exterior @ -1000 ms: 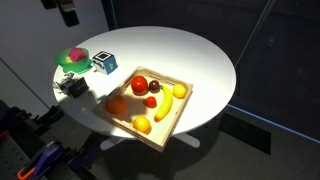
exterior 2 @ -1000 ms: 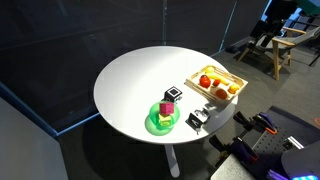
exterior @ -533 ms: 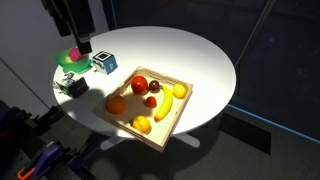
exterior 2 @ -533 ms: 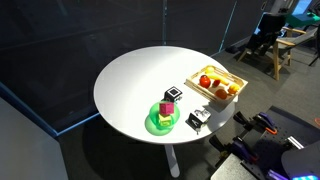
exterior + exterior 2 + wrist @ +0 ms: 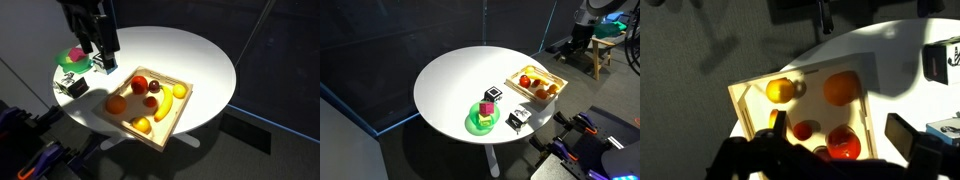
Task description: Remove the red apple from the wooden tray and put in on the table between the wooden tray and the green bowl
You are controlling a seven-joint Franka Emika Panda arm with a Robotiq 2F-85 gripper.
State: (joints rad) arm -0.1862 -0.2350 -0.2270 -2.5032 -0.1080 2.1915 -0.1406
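Observation:
The red apple lies in the wooden tray at its far corner. It also shows in the wrist view and as a small red spot in an exterior view. The green bowl stands further along the table from the tray, also seen in an exterior view. My gripper hangs open and empty well above the table between bowl and tray. In the wrist view the gripper frames the apple between its dark fingers.
The tray also holds an orange, a yellow fruit, a small red fruit and a banana. A blue-white cube and a black object sit between bowl and tray. The round table's edge is close.
The arm has come into an exterior view from the upper left and moved down and right, towards the tray. The fruit and the bowl have not moved.

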